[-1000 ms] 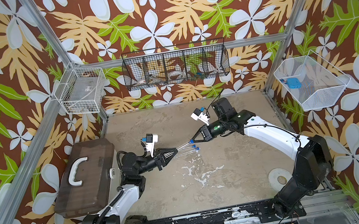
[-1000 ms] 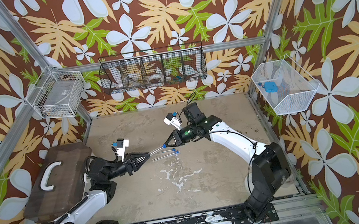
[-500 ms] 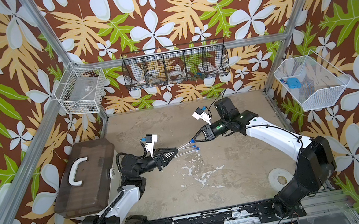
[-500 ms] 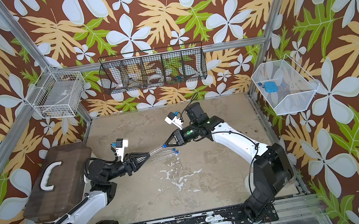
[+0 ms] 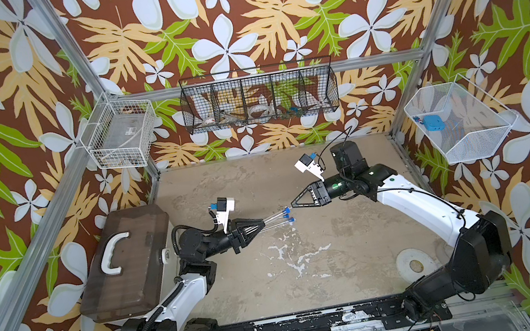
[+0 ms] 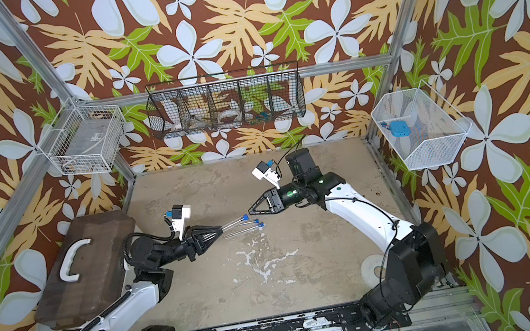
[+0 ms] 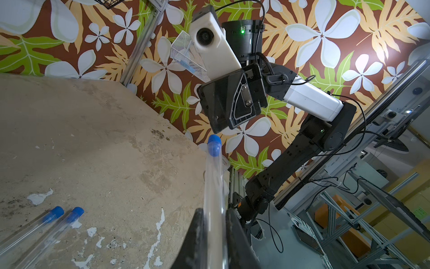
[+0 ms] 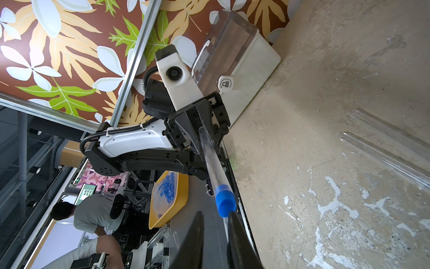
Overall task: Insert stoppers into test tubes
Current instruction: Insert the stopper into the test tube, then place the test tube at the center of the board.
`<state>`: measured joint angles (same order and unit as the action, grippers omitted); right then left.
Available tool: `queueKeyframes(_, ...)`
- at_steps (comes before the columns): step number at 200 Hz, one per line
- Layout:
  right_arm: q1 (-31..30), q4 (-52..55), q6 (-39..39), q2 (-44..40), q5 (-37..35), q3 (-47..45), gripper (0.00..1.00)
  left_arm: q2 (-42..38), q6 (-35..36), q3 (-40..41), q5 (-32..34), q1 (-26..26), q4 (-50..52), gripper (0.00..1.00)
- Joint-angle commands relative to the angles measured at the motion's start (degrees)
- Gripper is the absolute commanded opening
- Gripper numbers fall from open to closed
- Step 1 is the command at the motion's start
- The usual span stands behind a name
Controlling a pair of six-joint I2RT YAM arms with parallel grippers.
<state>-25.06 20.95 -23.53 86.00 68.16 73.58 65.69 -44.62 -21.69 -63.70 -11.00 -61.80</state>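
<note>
My left gripper (image 5: 263, 225) (image 7: 214, 210) is shut on one clear test tube (image 5: 275, 216) (image 7: 213, 181), held off the table and pointing at my right gripper. A blue stopper (image 5: 287, 210) (image 7: 214, 142) (image 8: 224, 200) sits in that tube's far end. My right gripper (image 5: 293, 203) (image 8: 215, 213) is open just beyond that stopper, with nothing between its fingers. Two more test tubes (image 7: 30, 233) (image 7: 51, 235) lie side by side on the table beneath, each plugged with a blue stopper (image 7: 55, 212) (image 7: 76, 212).
A brown case with a white handle (image 5: 123, 263) stands at the table's left edge. A black wire basket (image 5: 260, 100) hangs on the back wall and a white one (image 5: 121, 134) on the left. A mesh basket (image 5: 462, 133) at the right holds a light-blue square object (image 5: 433, 122). A white disc (image 5: 414, 263) lies front right.
My right gripper has opened and drawn back a little from the stopper on the held tube. The left gripper and its tube have stayed put.
</note>
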Motion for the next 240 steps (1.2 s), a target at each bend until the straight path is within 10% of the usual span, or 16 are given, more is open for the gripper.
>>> queueKeyframes(1,0.65,-0.35,1.32,-0.74,0.78,-0.01,0.23,-0.01,1.25,-0.43,-0.57,0.08,-0.43,0.00)
queueKeyframes(29,1.93,4.76,8.89,-3.42,-5.63,0.54,0.31,0.23,3.22,-0.93,0.32,0.05,3.02,0.00)
queueKeyframes(84,-8.69,6.81,42.79,-15.69,-40.85,-4.17,0.61,1.15,10.02,-1.51,0.51,-0.77,11.19,0.00)
queueKeyframes(144,-23.35,5.11,73.76,-15.05,-56.94,-9.13,0.60,0.91,19.34,-2.78,-1.24,-3.71,20.47,0.00)
queueKeyframes(240,-26.36,3.32,73.55,-9.10,-61.39,-8.91,0.40,0.31,25.88,-3.74,-1.93,-4.98,27.48,0.00)
